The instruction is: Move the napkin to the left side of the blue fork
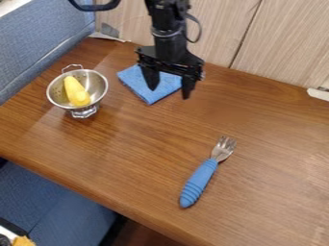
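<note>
Pincer (170, 93) stands open at the blue napkin (135, 83), which lies folded near the wall side of the table (276, 129); one finger (187, 89) overhangs its edge. I should center, pinch the napkin, lift, then clear the colander (98, 85) en route to the left of the fork (199, 181).

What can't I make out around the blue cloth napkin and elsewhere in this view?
- Camera view: part of the blue cloth napkin's far side, hidden by the black two-finger gripper.
- Camera view: fingertip height above the napkin; one slanted angle doesn't settle it.
- Camera view: the silver metal colander's inside bottom, covered by the long yellow object.
- Camera view: what the orange-yellow item is, cut off by the bottom edge.
</note>
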Robot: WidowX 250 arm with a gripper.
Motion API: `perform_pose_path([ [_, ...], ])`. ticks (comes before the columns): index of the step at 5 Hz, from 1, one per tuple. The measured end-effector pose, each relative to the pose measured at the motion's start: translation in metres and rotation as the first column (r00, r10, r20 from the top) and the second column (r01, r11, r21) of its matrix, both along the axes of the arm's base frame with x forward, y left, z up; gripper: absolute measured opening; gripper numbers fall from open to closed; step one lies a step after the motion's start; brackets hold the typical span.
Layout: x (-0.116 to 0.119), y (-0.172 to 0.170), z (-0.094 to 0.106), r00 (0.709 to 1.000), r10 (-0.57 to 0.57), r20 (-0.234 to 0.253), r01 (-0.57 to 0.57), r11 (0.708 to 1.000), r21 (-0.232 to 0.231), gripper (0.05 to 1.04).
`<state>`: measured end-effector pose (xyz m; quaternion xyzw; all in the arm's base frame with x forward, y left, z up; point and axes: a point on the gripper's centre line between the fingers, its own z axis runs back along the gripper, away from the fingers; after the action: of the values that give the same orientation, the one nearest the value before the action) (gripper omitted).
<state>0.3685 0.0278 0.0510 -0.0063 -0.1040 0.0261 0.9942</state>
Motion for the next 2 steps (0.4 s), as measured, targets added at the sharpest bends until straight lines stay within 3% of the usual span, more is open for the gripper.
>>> perform_pose_path([
  [1, 0.020, 0.023, -0.014, 0.996, 0.086, -0.029, -0.087, 0.995, -0.041, 1.001],
  [2, 0.040, 0.042, -0.020, 0.990, 0.137, -0.035, -0.139, 0.989, -0.052, 1.001],
])
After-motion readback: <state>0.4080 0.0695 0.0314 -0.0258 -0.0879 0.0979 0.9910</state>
